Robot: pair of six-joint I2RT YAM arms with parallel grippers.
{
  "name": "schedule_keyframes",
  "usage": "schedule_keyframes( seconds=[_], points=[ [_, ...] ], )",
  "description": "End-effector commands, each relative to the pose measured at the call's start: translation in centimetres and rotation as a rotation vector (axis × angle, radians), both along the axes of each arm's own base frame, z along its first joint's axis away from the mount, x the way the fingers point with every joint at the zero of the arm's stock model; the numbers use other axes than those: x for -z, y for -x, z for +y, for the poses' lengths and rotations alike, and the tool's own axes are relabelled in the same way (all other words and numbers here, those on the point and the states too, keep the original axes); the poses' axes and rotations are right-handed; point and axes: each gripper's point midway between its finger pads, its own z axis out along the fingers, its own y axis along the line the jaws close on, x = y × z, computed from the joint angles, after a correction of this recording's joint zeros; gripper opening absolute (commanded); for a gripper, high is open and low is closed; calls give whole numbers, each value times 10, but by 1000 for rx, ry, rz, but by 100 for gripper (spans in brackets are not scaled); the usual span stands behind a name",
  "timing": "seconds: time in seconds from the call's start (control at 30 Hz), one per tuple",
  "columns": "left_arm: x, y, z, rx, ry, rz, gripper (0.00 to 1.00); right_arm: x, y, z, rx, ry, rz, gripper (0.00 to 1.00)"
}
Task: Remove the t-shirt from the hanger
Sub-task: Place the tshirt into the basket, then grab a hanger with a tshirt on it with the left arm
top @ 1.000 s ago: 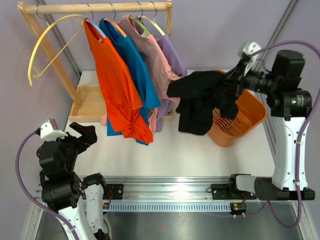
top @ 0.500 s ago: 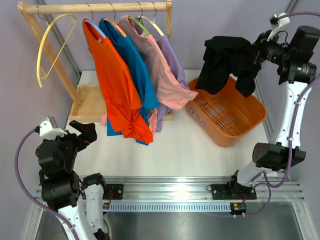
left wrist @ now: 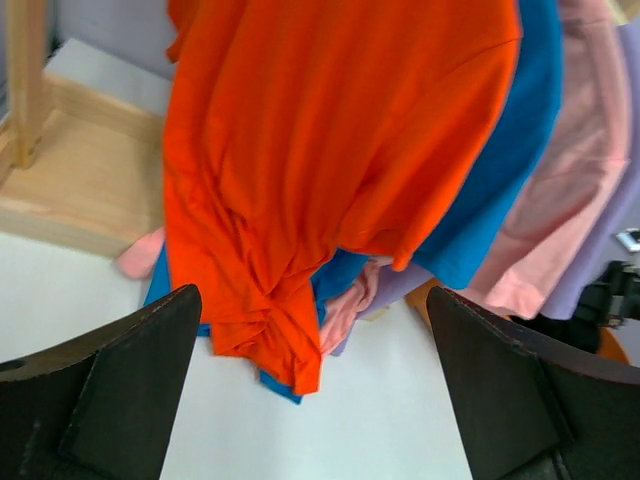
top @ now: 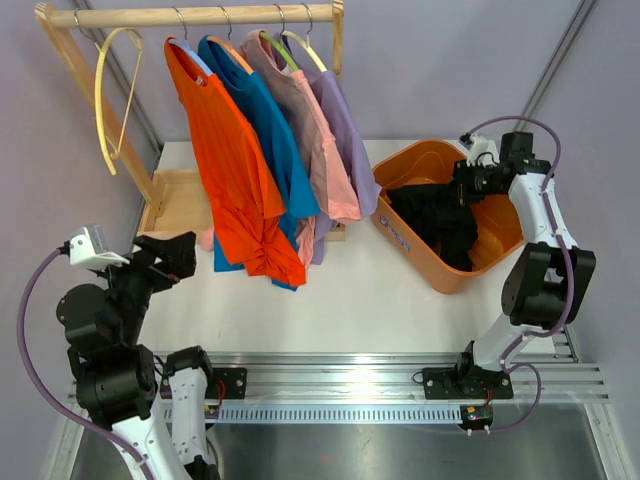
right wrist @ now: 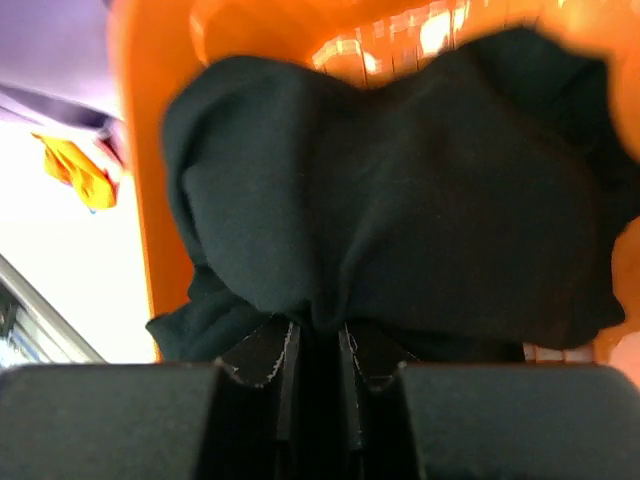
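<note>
1. Up at the back left of the worktop (top: 370, 310), a wooden rack (top: 200, 15) carries an empty yellow hanger (top: 98, 100) at its left end. Beside it hang an orange shirt (top: 225, 170), a blue shirt (top: 270, 140), a pink shirt (top: 315, 150) and a lilac shirt (top: 350, 140), packed close together.
2. An orange basket (top: 405, 245) stands to the right of the rack, close to the lilac shirt's hem.
3. Inside the basket lies the black t-shirt (top: 440, 220), off any hanger. It is crumpled, and its longer run goes from the basket's back left toward its near wall. Neck and hem cannot be told apart.
4. From its base, the right arm rises to a bent elbow, reaches back, then turns left over the basket rim. The right tool (top: 470, 185) is clenched on a bunch of the black cloth.
5. High at the near left, the left tool (top: 165, 255) points toward the orange shirt, released, with its jaws wide apart and touching nothing.
</note>
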Motion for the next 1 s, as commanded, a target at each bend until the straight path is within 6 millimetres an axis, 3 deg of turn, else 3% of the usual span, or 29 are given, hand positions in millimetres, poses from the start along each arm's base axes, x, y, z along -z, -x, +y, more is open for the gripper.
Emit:
schedule_keyframes(
  seconds=[0.0, 0.07, 0.13, 0.2, 0.23, 0.3, 0.33, 0.43, 0.47, 0.57, 0.67, 0.83, 0.97],
  points=[
    [-44, -7, -25, 165, 0, -109, 99, 29, 0, -10, -23, 64, 42, 0],
    [-53, -7, -36, 237, 20, -126, 99, 57, 6, -15, -35, 87, 134, 2],
    [-62, -13, -39, 263, 55, -136, 99, 72, 8, -19, -42, 113, 164, 9],
    [-70, -13, -43, 285, 74, -137, 99, 77, 8, -23, -44, 136, 163, 19],
    [-70, -18, -42, 288, 88, -123, 99, 76, 7, -24, -44, 144, 152, 29],
    [-76, -18, -45, 309, 98, -123, 99, 69, 2, -26, -45, 160, 123, 40],
    [-75, -22, -45, 314, 111, -109, 99, 59, 0, -28, -43, 166, 99, 55],
    [-74, -25, -45, 317, 132, -94, 99, 14, -16, -27, -22, 169, -39, 76],
    [-73, -27, -43, 309, 136, -89, 99, -12, -22, -28, -9, 179, -109, 83],
    [-76, -33, -40, 299, 152, -77, 99, -52, -33, -28, 9, 179, -203, 88],
    [-84, -38, -36, 282, 161, -78, 99, -62, -32, -25, 0, 166, -211, 89],
    [-95, -55, -33, 284, 175, -61, 99, -53, -21, -17, -35, 139, -201, 91],
    [-109, -64, -46, 314, 178, -65, 99, -51, -10, -6, -78, 87, -205, 92]
  ],
)
